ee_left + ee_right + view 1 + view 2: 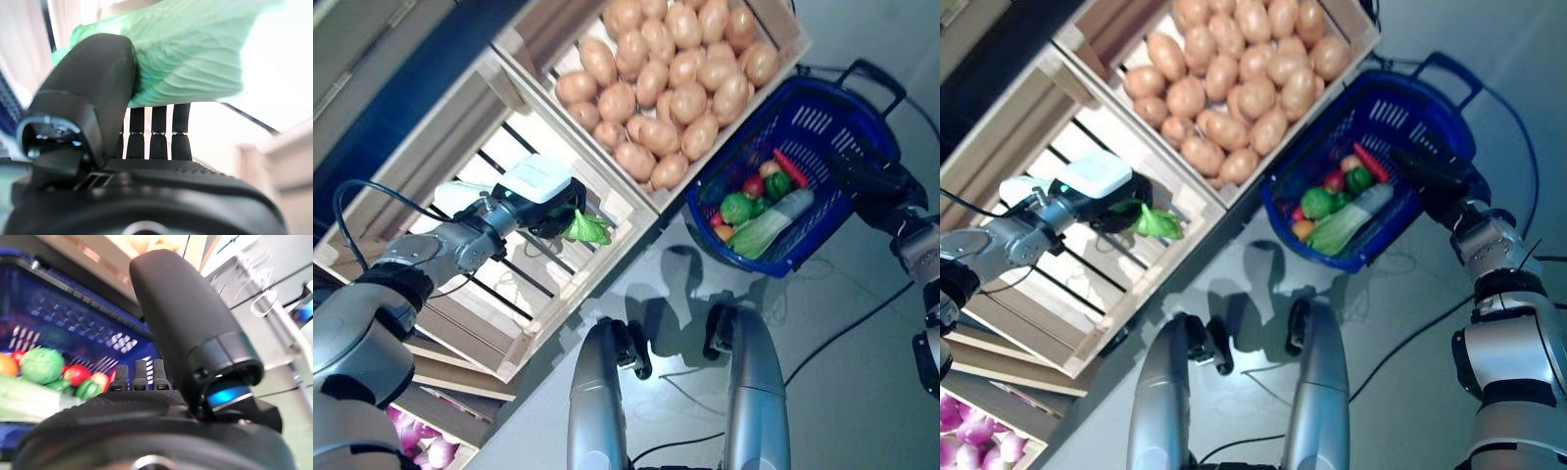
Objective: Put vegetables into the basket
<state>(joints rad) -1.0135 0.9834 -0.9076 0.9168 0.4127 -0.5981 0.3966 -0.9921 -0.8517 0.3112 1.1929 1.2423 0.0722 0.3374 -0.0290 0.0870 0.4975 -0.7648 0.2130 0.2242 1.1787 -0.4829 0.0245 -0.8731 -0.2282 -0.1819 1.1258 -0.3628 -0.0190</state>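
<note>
Left hand [551,217] is clamped on a green leafy vegetable [587,230], held over the slatted empty crate [460,186]. I'm looking down at grey floor [842,392], with a crate of potatoes [666,78] next to it. Right hand [873,184] is open beside the blue basket [803,127] rim, other veg already inside

The basket [822,127] is blue with a lattice wall. The leaf [588,229] is pale green and veined. The potatoes [671,69] are tan-brown, the crates [499,147] light wood, and the onions [426,446] purple.
</note>
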